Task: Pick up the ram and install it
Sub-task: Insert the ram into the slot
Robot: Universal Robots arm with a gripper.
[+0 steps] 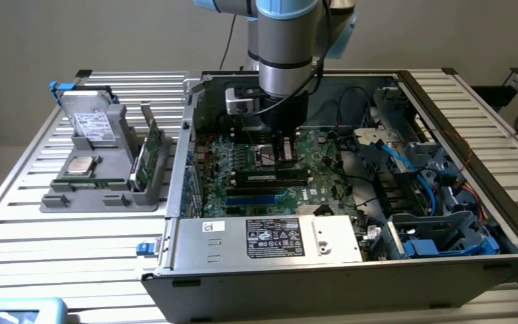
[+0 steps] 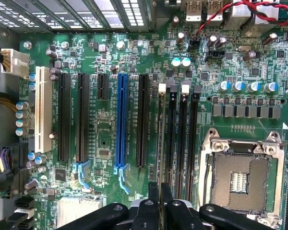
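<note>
My gripper [image 1: 283, 156] reaches down inside the open computer case, over the green motherboard [image 1: 241, 162]. In the wrist view its two black fingers [image 2: 153, 191] stand close together, and the gripper [image 2: 160, 186] is shut on the ram [image 2: 161, 139]. The ram shows edge-on as a thin line. It runs along the memory slot nearest the black expansion slots, below that slot's white latch [image 2: 162, 87]. Whether it is seated in the slot I cannot tell. Three more black memory slots [image 2: 182, 134] lie beside it, towards the processor socket [image 2: 240, 179].
A grey holder [image 1: 106, 185] with drives and an upright green board [image 1: 151, 145] stands on the slatted table at the exterior view's left. Inside the case, cables and blue drive bays [image 1: 439, 236] crowd the exterior view's right. The power supply [image 1: 268, 239] lies along the near wall.
</note>
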